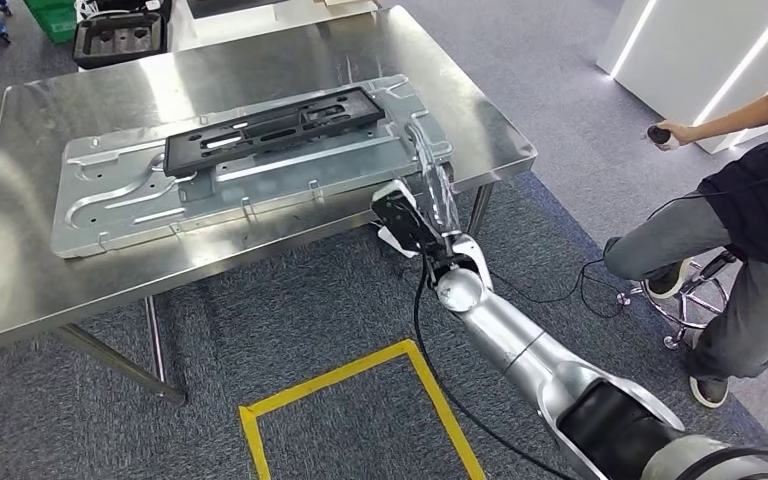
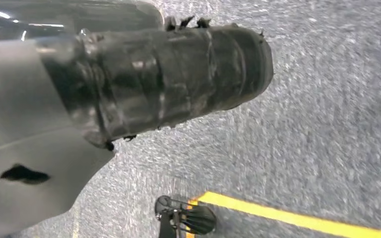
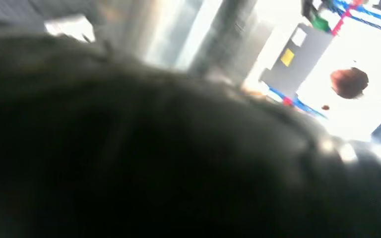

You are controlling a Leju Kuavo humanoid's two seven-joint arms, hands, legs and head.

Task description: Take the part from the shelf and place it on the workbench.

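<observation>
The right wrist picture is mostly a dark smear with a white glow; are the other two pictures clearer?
Head view: sharp and evenly lit, with soft glare on the steel workbench. Left wrist view: the taped left hand is fairly sharp, the carpet behind it motion-blurred. Right wrist view: a dark out-of-focus mass up close, the background overexposed.

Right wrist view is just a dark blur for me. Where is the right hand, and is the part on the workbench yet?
Observer: The right hand reaches over the near right edge of the workbench, at the right end of a grey plate.
Reviewer: And the part?
Observer: The black part lies flat on the plate, apart from the hand.
Reviewer: Anyone nearby?
Observer: A person sits to the right of the workbench, holding a small controller.
</observation>
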